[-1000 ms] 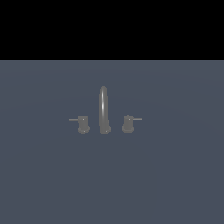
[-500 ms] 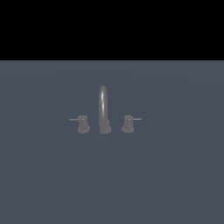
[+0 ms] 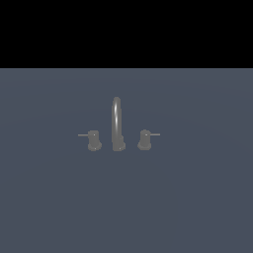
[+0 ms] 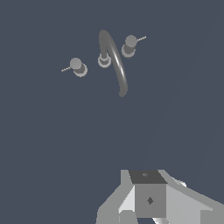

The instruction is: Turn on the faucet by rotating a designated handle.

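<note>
The dull grey faucet [image 3: 116, 123] stands on a flat blue-grey surface, its tall thin spout arched toward the viewer. The handle [image 3: 93, 140] is the stubby knob on the exterior view's left, and its thin rod points left. The twin knob [image 3: 145, 139] stands on the right with its rod pointing right. The wrist view shows the faucet [image 4: 114, 59] from above, with the handle [image 4: 77, 66] and the twin [image 4: 129, 45]. Only part of my gripper [image 4: 148, 201] shows, at the wrist view's edge and far from the faucet. Its fingertips are not clear. The arm is out of the exterior view.
The blue-grey surface [image 3: 197, 197] runs in all directions around the faucet. A black band fills the top of the exterior view. No other object is in view.
</note>
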You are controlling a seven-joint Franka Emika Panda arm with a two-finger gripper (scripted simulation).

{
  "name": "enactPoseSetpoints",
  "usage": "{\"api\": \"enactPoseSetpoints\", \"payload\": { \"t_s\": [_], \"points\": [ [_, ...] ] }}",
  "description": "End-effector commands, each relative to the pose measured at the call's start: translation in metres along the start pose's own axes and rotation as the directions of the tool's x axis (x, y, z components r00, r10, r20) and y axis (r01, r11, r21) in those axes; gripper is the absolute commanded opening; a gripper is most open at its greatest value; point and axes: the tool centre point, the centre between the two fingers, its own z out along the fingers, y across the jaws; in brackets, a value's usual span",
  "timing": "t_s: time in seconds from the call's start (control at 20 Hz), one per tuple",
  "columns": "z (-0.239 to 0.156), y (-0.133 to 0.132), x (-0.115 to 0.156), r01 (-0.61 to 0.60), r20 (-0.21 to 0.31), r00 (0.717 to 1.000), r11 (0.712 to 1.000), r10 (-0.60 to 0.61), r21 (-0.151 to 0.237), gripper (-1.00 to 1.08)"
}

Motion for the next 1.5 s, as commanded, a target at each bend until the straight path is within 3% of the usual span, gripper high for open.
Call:
{"api": "enactPoseSetpoints", "payload": {
  "t_s": [0.0,0.6,1.45],
  "points": [
    [0.014,-0.012,0.003,-0.053,0.0,0.999,0.999,0.053,0.002,-1.0],
    [0.077,-0.068,0.029,-0.292,0.003,0.957,0.956,0.292,0.013,-1.0],
    [0.151,-0.126,0.079,-0.554,0.01,0.833,0.832,0.554,0.025,-1.0]
  ]
}}
